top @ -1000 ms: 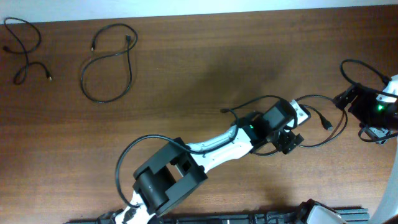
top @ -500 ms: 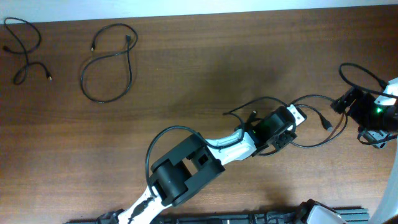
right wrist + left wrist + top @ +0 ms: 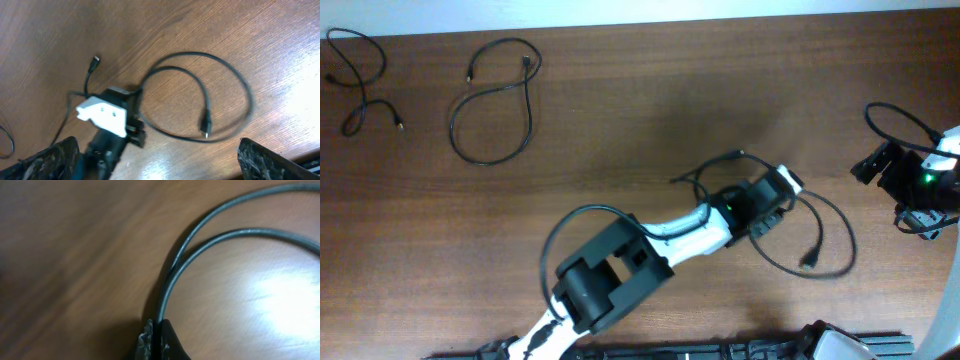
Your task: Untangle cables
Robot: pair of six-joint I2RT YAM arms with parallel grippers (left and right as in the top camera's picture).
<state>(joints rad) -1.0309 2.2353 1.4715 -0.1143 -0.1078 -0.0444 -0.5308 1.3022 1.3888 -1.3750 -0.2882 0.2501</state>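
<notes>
Cable [image 3: 160, 302] curls away from the left jaws pinching it; right jaws gape wide.

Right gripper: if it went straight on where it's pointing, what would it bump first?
Probably the thin black looped cable lying on the brown wooden table, straight ahead of the right gripper's open fingers. Depth is hard to judge, so it might touch bare wood inside the loop.

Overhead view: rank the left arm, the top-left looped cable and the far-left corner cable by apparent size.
Left arm, largest.
Looped cable, second.
Corner cable, smallest, though its spread is not far below the loop's.
</notes>
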